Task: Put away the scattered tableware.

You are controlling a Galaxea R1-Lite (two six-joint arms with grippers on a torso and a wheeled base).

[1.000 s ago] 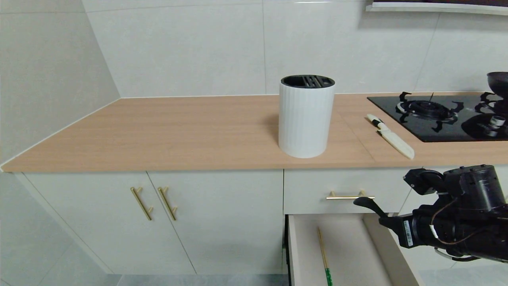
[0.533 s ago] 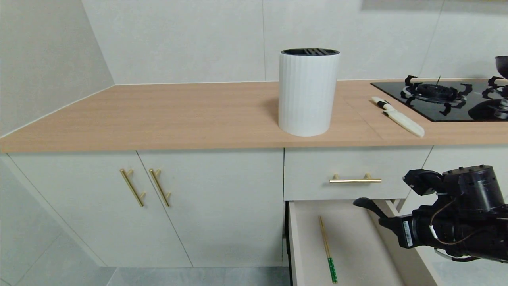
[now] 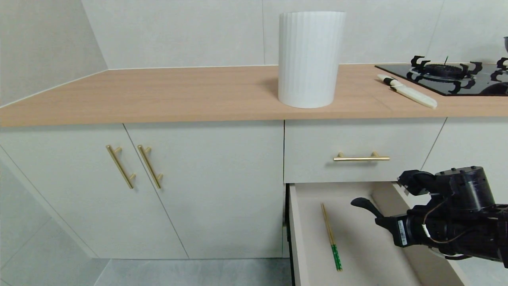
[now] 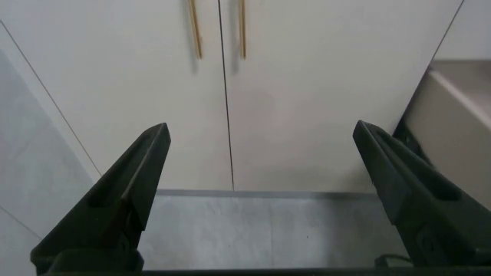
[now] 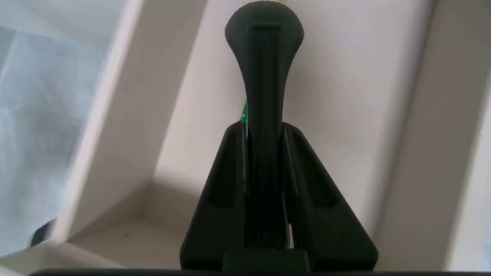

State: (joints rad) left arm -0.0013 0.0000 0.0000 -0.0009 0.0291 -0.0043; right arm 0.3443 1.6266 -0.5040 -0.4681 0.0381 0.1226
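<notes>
From the head view, a wooden counter [image 3: 178, 93] carries a tall white ribbed holder [image 3: 310, 59] standing upright, and to its right, apart from it, a cream-bladed knife [image 3: 408, 92] lying flat just beside the gas hob [image 3: 448, 73]. Under the counter are two cabinet doors [image 3: 198, 186] with gold bar handles and a closed drawer [image 3: 317, 147], and below that an open drawer [image 3: 294, 238] pulled out. A pair of chopsticks [image 3: 331, 236] with green ends lies lengthwise on the drawer floor, nearer its left wall. The right gripper [image 3: 359, 202] hangs over the drawer's right half, apart from the chopsticks, its fingers pointing left. In the left wrist view, the left gripper [image 4: 261, 134] has its two fingers spread wide with nothing between them, facing the cabinet doors and the grey floor [image 4: 253, 230], with an edge of the open drawer off to one side. In the right wrist view, the right gripper's fingers are closed on a black spoon, above the pale drawer floor; a sliver of green shows just behind them
</notes>
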